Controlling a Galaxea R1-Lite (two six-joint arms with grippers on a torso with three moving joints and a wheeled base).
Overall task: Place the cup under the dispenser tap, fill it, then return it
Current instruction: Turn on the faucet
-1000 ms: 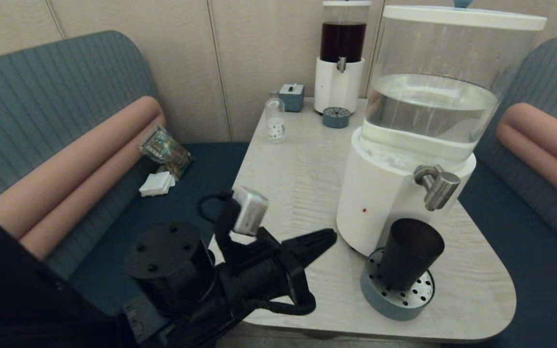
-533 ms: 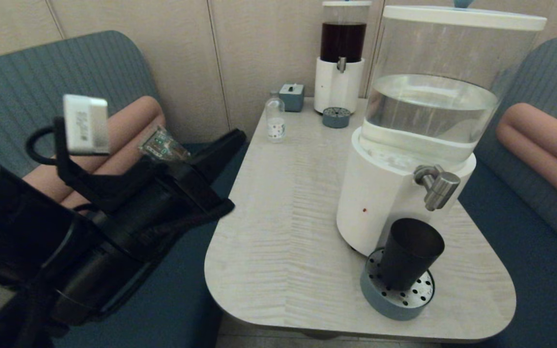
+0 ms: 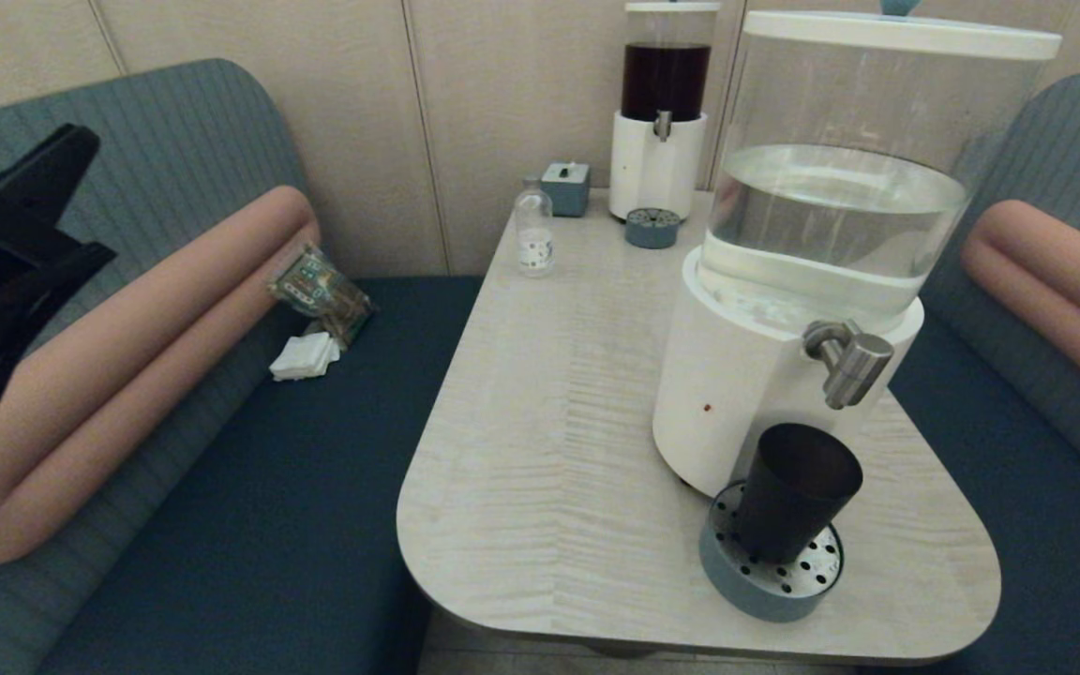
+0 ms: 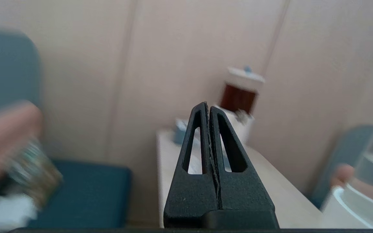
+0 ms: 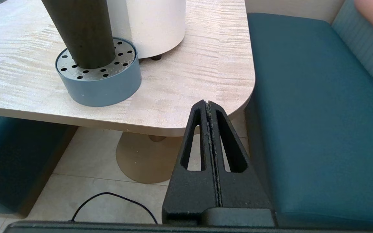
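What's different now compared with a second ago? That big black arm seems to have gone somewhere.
The left gripper, shut and empty, swung from over the table's near edge up and away to the far left, above the bench. Nothing was grasped or released. The matte black tapered cup stayed on the round perforated drip tray under the brushed-steel dispenser tap.

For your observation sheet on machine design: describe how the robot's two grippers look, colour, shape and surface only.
Both grippers are matte black. The left gripper and the right gripper each have two long fingers tapering to a point, with a slim triangular cut-out in each. Their surface is finely grainy, and the inner pads look rough along the seam. No markings, cables or sleeves show.
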